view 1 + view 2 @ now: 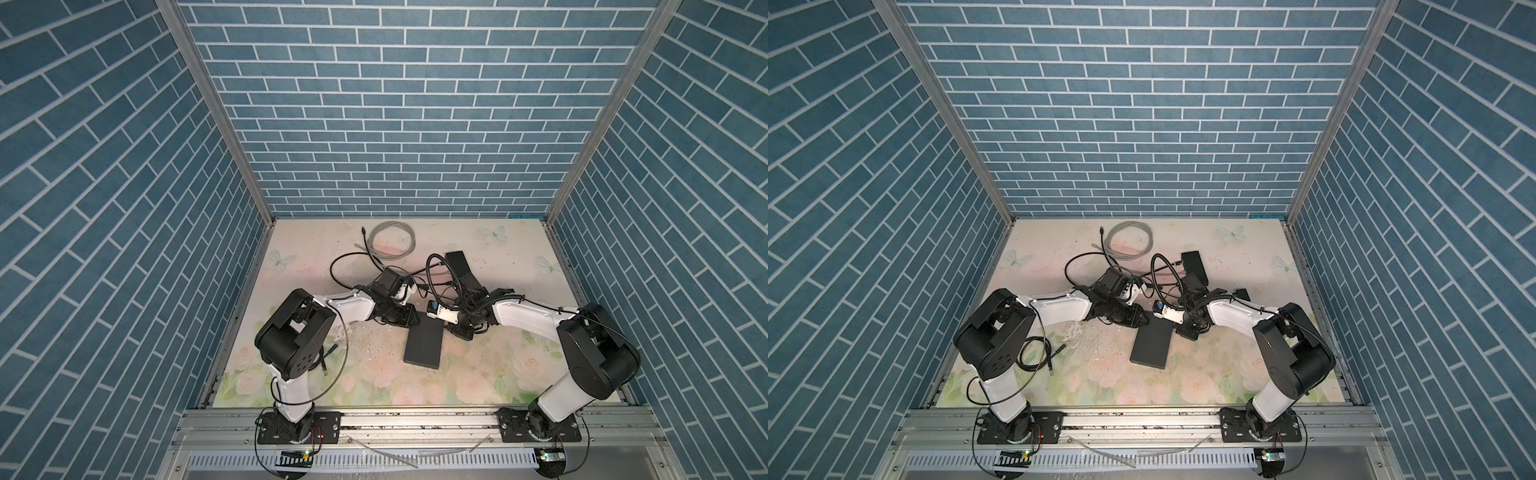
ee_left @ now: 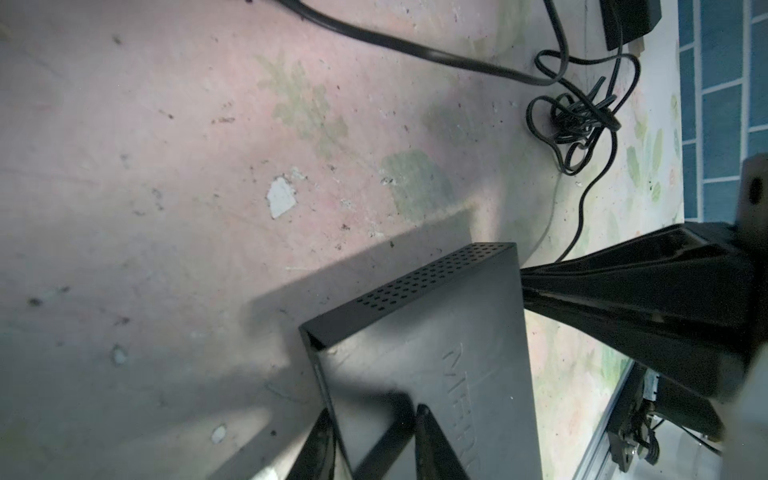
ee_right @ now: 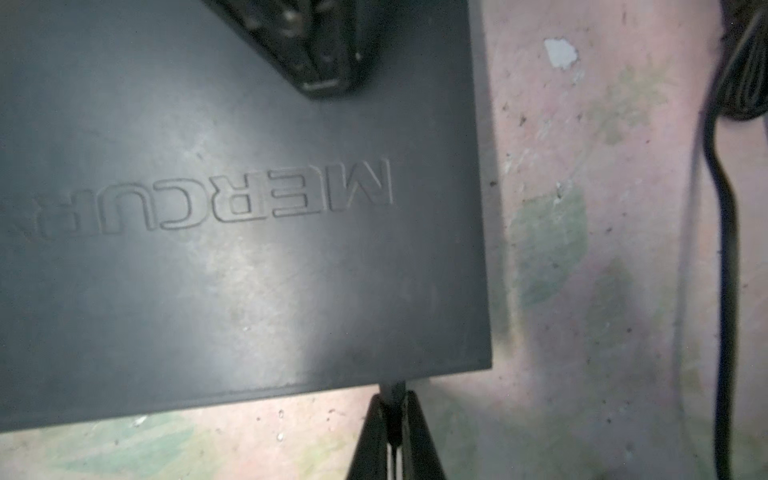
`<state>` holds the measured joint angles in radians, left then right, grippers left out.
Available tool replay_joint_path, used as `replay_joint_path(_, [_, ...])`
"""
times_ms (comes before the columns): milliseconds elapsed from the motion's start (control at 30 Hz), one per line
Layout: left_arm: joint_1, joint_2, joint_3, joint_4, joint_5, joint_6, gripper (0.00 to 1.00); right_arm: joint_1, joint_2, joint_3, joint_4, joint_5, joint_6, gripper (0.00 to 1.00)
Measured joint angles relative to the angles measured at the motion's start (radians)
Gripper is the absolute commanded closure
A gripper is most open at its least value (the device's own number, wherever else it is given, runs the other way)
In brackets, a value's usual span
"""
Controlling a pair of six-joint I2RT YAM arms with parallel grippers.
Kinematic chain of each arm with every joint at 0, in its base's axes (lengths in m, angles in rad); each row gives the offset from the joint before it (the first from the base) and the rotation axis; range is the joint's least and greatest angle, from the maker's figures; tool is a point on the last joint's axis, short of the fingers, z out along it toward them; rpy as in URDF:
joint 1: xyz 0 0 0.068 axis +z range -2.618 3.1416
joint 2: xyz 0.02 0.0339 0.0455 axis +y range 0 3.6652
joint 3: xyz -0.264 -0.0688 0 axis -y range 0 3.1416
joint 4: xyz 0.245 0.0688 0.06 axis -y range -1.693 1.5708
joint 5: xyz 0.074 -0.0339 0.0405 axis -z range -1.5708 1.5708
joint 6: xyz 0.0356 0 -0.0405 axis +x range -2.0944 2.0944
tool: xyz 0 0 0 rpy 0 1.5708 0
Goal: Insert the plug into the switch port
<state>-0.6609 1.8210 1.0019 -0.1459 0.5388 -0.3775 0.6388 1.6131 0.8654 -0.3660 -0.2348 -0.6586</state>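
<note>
Right gripper [image 3: 392, 405] tight on slim plug [image 3: 392, 388] at matte switch [image 3: 208, 282]

Blue brick-pattern walls with white joints close the cell on three sides. The back wall [image 1: 407, 104] stands beyond the left gripper [image 1: 415, 319] and right gripper [image 1: 451, 329], the left wall [image 1: 104, 187] lies outward of the left one, and the right wall [image 1: 685, 187] outward of the right one. Grey metal posts [image 1: 219, 112] run up the two back corners. Under both grippers lies a pale floral mat [image 1: 478, 374] with pink roses [image 1: 378, 365], green leaves [image 3: 548, 245] and butterflies [image 1: 494, 233]. Its print is scuffed, with a white chip [image 2: 281, 197] ahead of the left gripper. Behind both grippers a metal rail [image 1: 415, 419] edges the mat, then a slotted duct [image 1: 478, 462]. Light falls in bright patches beside hard shadows on the mat
</note>
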Motion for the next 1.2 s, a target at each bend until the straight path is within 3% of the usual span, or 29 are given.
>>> replay_joint_path(500, [0.0, 0.0, -0.008, 0.011, 0.004, -0.022, 0.69, -0.002, 0.057, 0.075, -0.079, -0.01, -0.057, 0.99])
replay_joint_path(833, [0.031, -0.035, -0.061, 0.029, -0.004, -0.058, 0.59, 0.0, 0.048, 0.073, 0.046, -0.034, -0.058, 0.73])
replay_joint_path(1133, [0.075, -0.081, -0.062, 0.034, 0.013, -0.051, 0.52, -0.023, -0.249, 0.019, 0.195, -0.096, -0.014, 0.68])
replay_joint_path(1167, [0.079, -0.089, -0.056, 0.032, 0.008, -0.047, 0.51, -0.027, -0.281, 0.006, 0.203, -0.089, 0.014, 0.58])
replay_joint_path(1200, [0.082, -0.101, -0.049, 0.027, 0.001, -0.042, 0.5, -0.034, -0.315, -0.009, 0.217, -0.08, 0.063, 0.22])
